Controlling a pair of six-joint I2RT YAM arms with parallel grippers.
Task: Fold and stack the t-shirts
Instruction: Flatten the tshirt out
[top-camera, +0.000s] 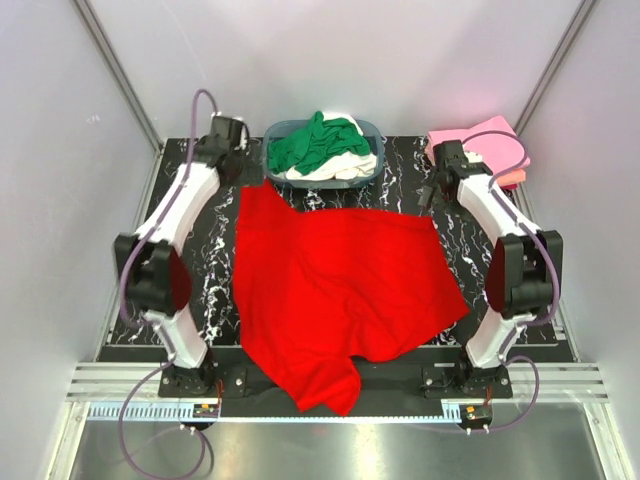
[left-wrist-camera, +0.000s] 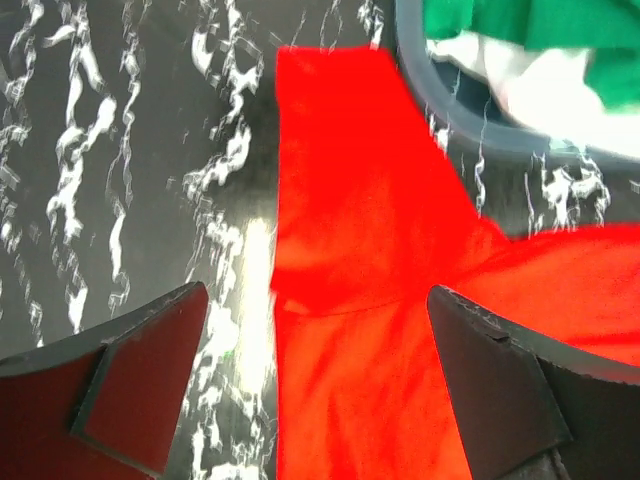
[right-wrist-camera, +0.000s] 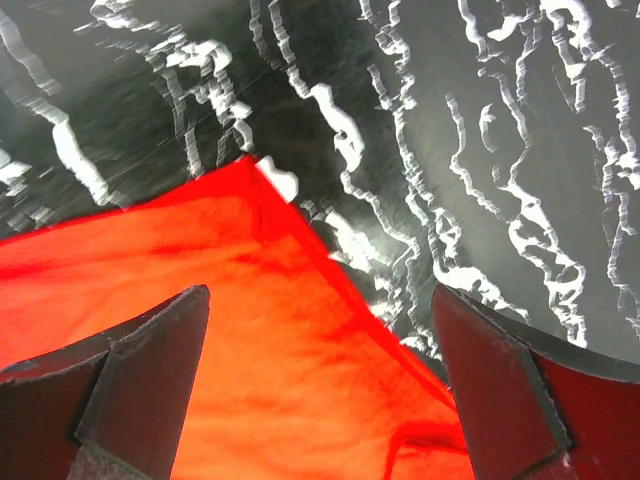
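A bright red t-shirt (top-camera: 340, 290) lies spread, somewhat rumpled, over the middle of the black marbled table, its lower part hanging past the near edge. My left gripper (top-camera: 232, 150) hovers over its far left corner (left-wrist-camera: 340, 200), jaws wide open with nothing between them. My right gripper (top-camera: 438, 185) is above the far right corner (right-wrist-camera: 260, 260), also open and empty. Green and white t-shirts (top-camera: 320, 145) are heaped in the basket. A folded pink t-shirt on a salmon one (top-camera: 490, 150) sits at the far right.
The blue-grey plastic basket (top-camera: 372, 170) stands at the far middle edge, its rim (left-wrist-camera: 480, 130) close beside the red sleeve. Grey walls enclose the table on three sides. A metal rail runs along the near edge.
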